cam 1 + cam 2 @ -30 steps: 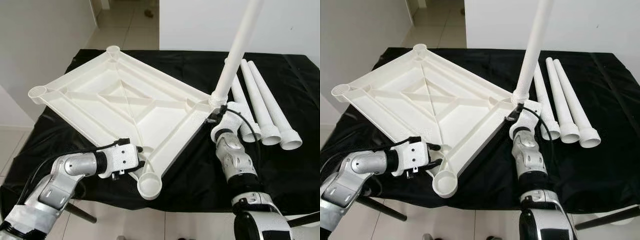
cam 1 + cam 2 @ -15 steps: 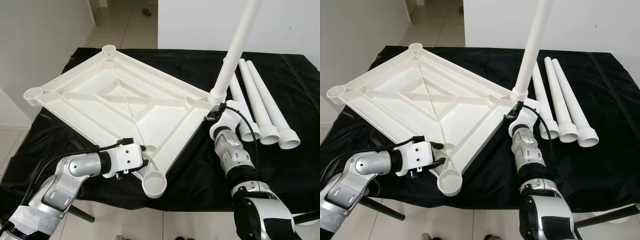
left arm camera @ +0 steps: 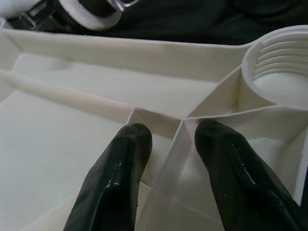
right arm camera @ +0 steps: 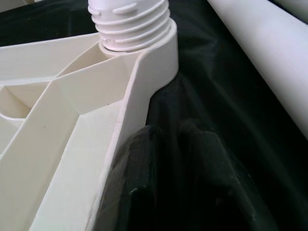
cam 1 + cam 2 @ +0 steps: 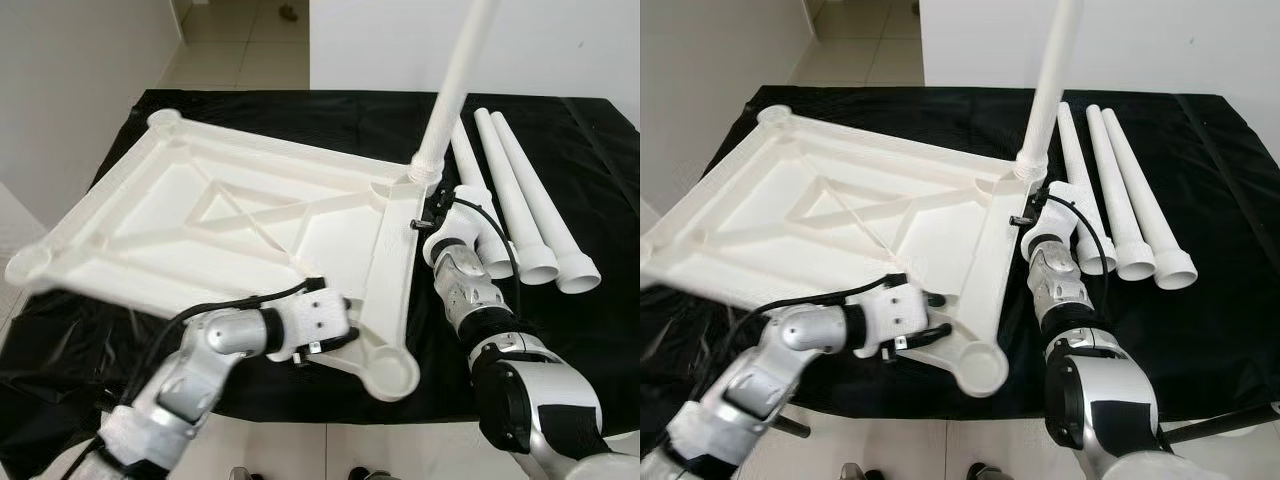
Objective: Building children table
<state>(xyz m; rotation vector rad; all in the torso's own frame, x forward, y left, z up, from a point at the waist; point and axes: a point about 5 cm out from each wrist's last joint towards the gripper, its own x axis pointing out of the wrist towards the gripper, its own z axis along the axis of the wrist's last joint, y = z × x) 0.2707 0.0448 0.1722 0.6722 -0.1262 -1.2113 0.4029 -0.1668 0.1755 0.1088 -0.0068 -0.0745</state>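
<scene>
The white tabletop [image 5: 230, 215] lies underside up on the black-draped table [image 5: 560, 340]. One white leg [image 5: 455, 80] stands upright, screwed into the tabletop's far right corner socket [image 4: 132, 21]. My left gripper [image 3: 168, 134] is partly open around a rib of the tabletop beside the near corner socket [image 3: 279, 67], one finger on each side of the rib. My right gripper [image 4: 171, 132] is shut with nothing in it. It lies on the cloth against the tabletop's outer edge, just below the corner with the leg.
Three loose white legs [image 5: 525, 195] lie side by side on the cloth at the right. The tabletop's left corner [image 5: 25, 268] hangs past the table's left edge. A white wall stands to the left, with tiled floor [image 5: 230, 40] beyond.
The tabletop has swung about the corner with the leg. Its near corner moved right with my left gripper, and its left corner now overhangs the table edge. The right gripper stayed put.
</scene>
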